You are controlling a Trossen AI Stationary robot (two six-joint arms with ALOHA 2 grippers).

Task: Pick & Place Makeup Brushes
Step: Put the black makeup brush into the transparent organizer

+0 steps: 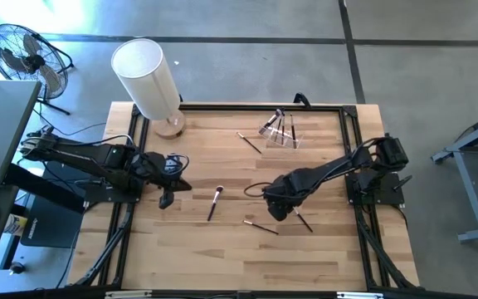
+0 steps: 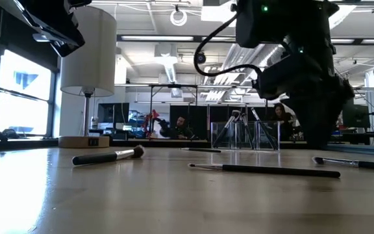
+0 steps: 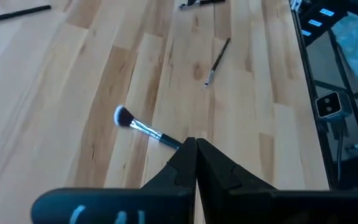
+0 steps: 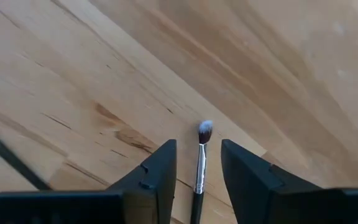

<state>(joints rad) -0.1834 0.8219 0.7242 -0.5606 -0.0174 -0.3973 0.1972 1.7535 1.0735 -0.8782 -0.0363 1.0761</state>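
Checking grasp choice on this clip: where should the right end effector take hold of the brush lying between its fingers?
Grip the brush on its silver ferrule or the dark handle just behind, not the soft bristles. It lies flat on the table, so come straight down. The right end effector already stands open astride it, one finger on each long side.

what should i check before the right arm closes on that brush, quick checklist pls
1. Right gripper open: ok, its fingers stand apart.
2. Brush lined up: ok, the small brush lies on the table between the two fingers, bristle tip pointing away from the wrist.
3. Nothing else in the gap: ok, only that brush shows between the fingers; another dark handle lies off to one side.
4. Fingers low enough to grip: cannot tell, their height above the wood is not clear.
5. Left gripper out of the way: ok, shut and empty, on the left side near the fluffy brush.
6. Clear holder reachable: ok, it stands at the far edge with brushes in it.
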